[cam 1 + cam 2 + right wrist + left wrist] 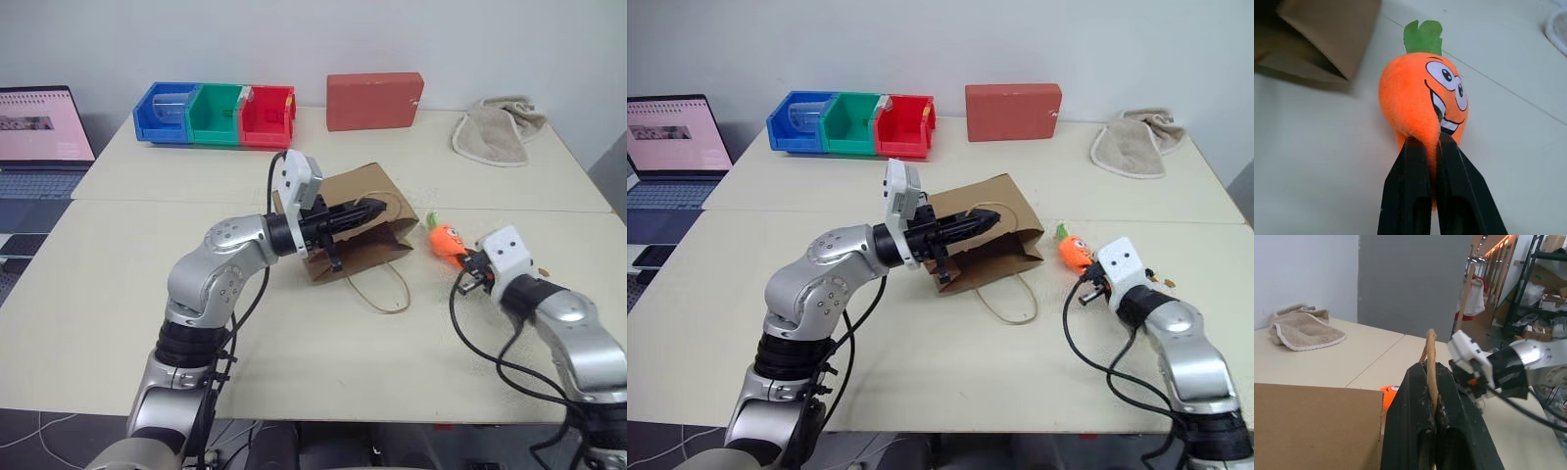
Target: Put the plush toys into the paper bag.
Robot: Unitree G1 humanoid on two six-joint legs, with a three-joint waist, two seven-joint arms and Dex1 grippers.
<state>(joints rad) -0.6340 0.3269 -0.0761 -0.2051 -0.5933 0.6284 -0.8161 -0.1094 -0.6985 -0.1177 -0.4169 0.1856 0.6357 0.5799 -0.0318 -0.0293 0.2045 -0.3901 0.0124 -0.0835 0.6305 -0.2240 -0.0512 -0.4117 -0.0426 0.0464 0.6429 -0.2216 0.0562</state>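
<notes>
Right tool (1432, 142): nearest the head camera, clamped on a pinch of plush at the low end of the carrot toy (1422, 100). Forearm reaches in low over the desk (118, 304), tool dipped slightly.

Carrot toy: orange, green leaves, lying on the desk just beside the paper bag (358, 220), at its mouth side.

Paper bag: brown kraft, on its side mid-desk. Left tool (1432, 399) closed on one loop handle (1430, 357), holding the mouth up; arm bent, tool about level.

Handling note: the pinch looks shallow; lift gently, carry the toy well inside the mouth before release, keep the handle raised.

Beyond the bag: red box (374, 100), beige towel (498, 129).
</notes>
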